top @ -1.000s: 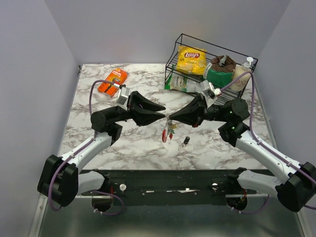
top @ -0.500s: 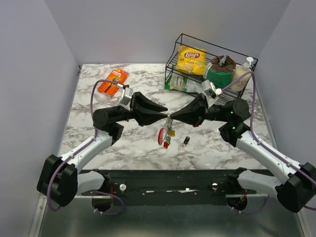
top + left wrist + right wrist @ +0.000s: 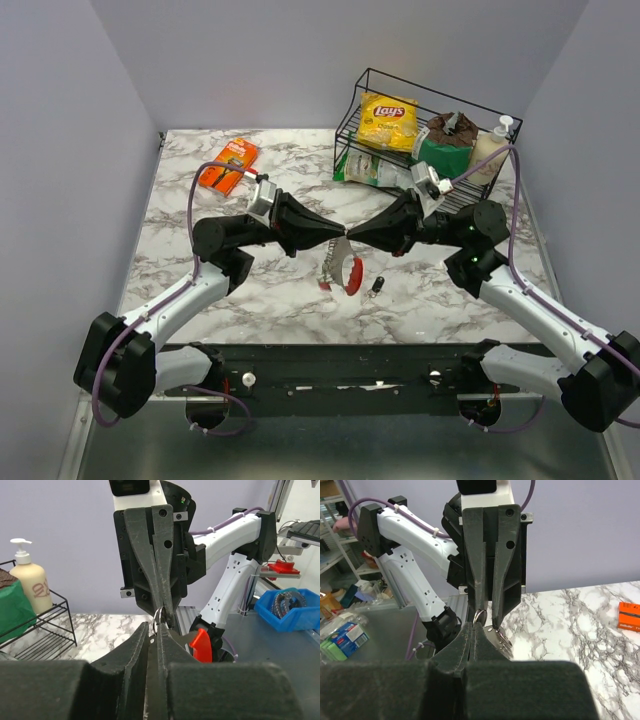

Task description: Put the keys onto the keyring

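Note:
Both grippers meet tip to tip above the middle of the table. The keyring (image 3: 343, 270), a grey loop with a curved red side, hangs tilted just below the tips. My left gripper (image 3: 341, 241) is closing on a small wire ring; the red side shows in the left wrist view (image 3: 200, 644). My right gripper (image 3: 350, 240) is shut on the same wire ring (image 3: 480, 615), which also shows in the left wrist view (image 3: 159, 615). A red key head shows at the lower left of the keyring. A small dark key (image 3: 376, 287) lies on the table.
A black wire rack (image 3: 400, 150) at the back right holds a Lay's bag (image 3: 388, 120), a green bag and a pump bottle (image 3: 490, 148). An orange packet (image 3: 228, 163) lies at the back left. The marble table (image 3: 200, 290) ends near the arm bases.
The grippers have closed in tip to tip. The hanging bundle swung up and turned, so the grey loop with its red side now faces the camera and the yellow and green heads no longer show.

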You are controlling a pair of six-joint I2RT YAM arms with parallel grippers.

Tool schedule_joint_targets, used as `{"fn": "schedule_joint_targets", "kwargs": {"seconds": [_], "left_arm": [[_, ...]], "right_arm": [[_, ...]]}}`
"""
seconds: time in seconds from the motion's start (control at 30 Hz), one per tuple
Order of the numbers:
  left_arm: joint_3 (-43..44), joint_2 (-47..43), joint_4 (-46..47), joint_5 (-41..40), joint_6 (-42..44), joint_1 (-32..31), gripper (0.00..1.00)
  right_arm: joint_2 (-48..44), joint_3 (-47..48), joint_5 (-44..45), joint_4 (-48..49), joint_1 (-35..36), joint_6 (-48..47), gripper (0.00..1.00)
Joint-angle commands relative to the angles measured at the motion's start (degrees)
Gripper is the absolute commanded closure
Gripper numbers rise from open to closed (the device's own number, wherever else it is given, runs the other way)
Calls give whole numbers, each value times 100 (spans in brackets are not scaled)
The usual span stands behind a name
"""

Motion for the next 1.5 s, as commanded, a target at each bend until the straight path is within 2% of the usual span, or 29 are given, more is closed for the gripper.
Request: {"fn": "schedule_joint_targets", "kwargs": {"seconds": [0.0,0.13,0.17,0.2,0.23,0.27,0.3,0.33,0.37,0.4,0.57,0.7,0.97,1.03,1.13,1.17,1.2,1.33,1.47], "left_arm": [[146,107,-229,84,194,-158,99],[233,29,-509,57,317,-158,100],[277,-6,-736,48,439,-167,100],[330,-120,-1417,31,893,-175,100],[478,-191,-1894,-82,1185,-193,100],[576,-270,-2438,-188,1579,-245,100],[681,-418,-3575,-267,1966,-289,100],[908,-472,-4082,-390,2666,-333,100],[1024,-507,-4531,-591,2917,-386,100],[1112,-569,-5153,-672,3084,-439,100],[1604,-631,-6300,-1111,3813,-571,100],[1956,-570,-7345,-1498,4342,-746,100],[2317,-499,-8033,-1516,4808,-966,100],[2343,-508,-8121,-1490,4870,-984,100],[2369,-516,-8253,-1455,4958,-1019,100],[2370,-517,-8253,-1446,4949,-1019,100],[2361,-534,-8253,-1446,4958,-1028,100],[2361,-613,-8271,-1446,4967,-1028,100],[2431,-613,-8446,-1490,5063,-1028,100]], "right_arm": [[-76,-20,65,326,80,9,99],[-41,15,12,230,80,-35,99],[-32,32,-6,194,80,-104,98],[-15,58,-32,116,80,-166,94],[-32,85,-32,-103,80,-245,87],[-41,146,-15,-227,80,-341,71],[-58,181,29,-376,72,-577,63],[-93,225,64,-708,80,-702,56],[-94,347,134,-903,80,-833,46],[-94,436,135,-1113,80,-1096,43],[-67,761,240,-2292,89,-1827,32],[-67,972,530,-2960,80,-2415,31],[-129,1043,1110,-3427,80,-2707,32],[-155,1017,1233,-3453,80,-2707,34],[-164,1017,1321,-3497,80,-2909,42],[-147,1017,1295,-3506,80,-2918,48],[-120,1043,1234,-3515,80,-2944,48],[-102,1043,1242,-3716,80,-3102,46],[-199,1017,962,-3778,80,-3164,34]]}}
